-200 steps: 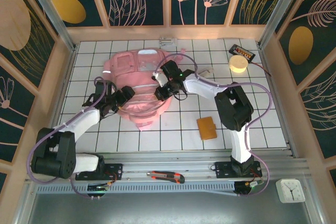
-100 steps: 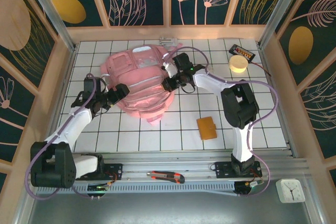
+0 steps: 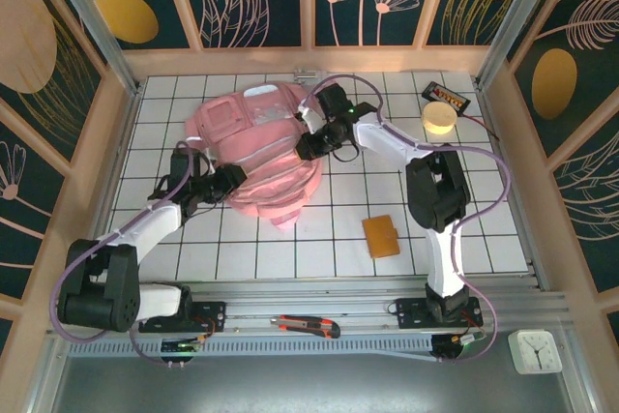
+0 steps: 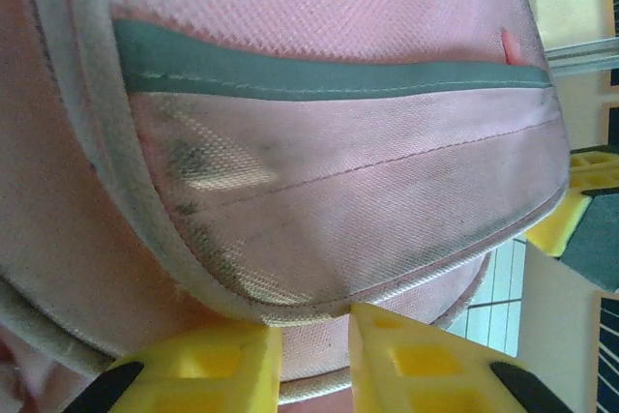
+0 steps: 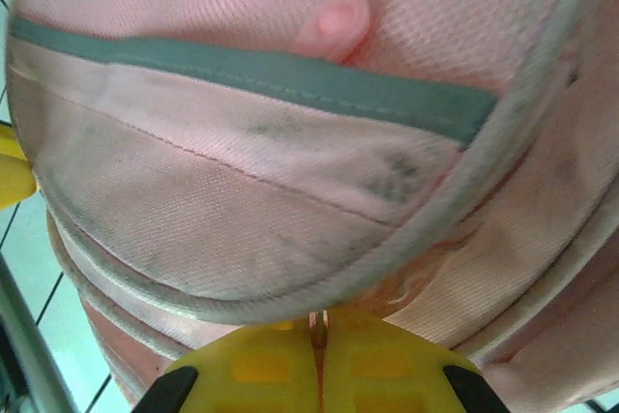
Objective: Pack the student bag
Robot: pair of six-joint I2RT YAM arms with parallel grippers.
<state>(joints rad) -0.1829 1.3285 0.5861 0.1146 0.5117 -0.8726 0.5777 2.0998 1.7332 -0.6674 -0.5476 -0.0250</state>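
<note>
The student bag (image 3: 253,147), a large pink backpack with pale reflective strips, lies on the tiled table left of centre. My left gripper (image 3: 228,181) is at its near-left edge. In the left wrist view the bag's fabric (image 4: 319,191) fills the frame, and the yellow fingers of my left gripper (image 4: 314,331) are still apart, closing at its rim. My right gripper (image 3: 311,142) is at the bag's right side. In the right wrist view my right gripper (image 5: 319,321) is shut, its fingers pressed together on a thin pink strip of the bag (image 5: 290,220).
A brown flat pad (image 3: 381,235) lies near the right arm. A yellow tape roll (image 3: 439,119) and a black box (image 3: 448,97) sit at the back right. A utility knife (image 3: 305,325) and a white clock (image 3: 535,350) rest below the table's front edge.
The left gripper has gone from wide open to about a quarter open and is still closing at the bag's near-left rim. The right gripper has carried the bag's right side toward the back, and the bag has shifted and bulged.
</note>
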